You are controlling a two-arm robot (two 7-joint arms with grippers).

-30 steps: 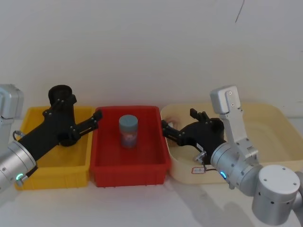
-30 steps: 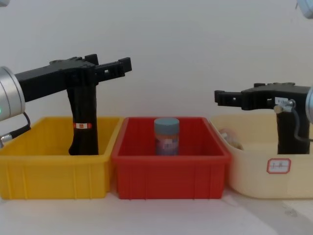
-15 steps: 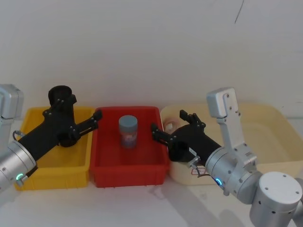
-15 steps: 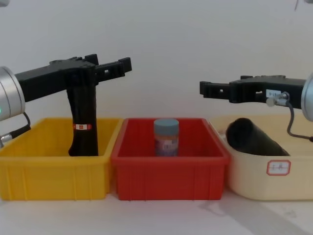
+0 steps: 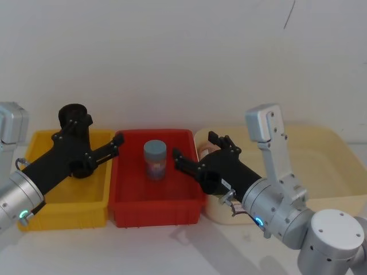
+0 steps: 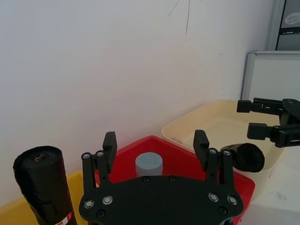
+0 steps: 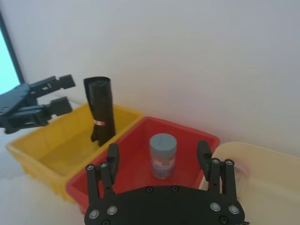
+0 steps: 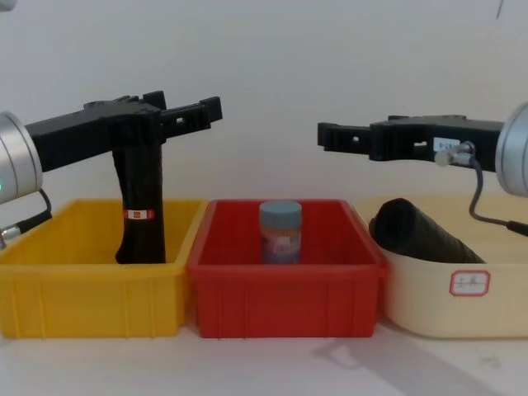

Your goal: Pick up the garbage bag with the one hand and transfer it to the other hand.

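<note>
At far left, rectangular yellow plastic bin [image 8: 82, 289] with a black roll [image 8: 142, 198] upright inside, red-and-white band round it. Above, green-ringed left gripper [image 8: 202, 111]: reaches level toward the red bin [image 8: 285, 289], fingers spread, grasping nothing. Mid-red bin, cylindrical grey-blue capped jar [image 8: 280, 231]. Over that bin's right side, blue-ringed right gripper [image 8: 330, 136]: stretches level leftward, fingers apart, empty. Farthest right, rounded cream tub [image 8: 429, 293]; garbage bag [image 8: 421, 233], matte black rolled cylinder, lies tilted inside.
</note>
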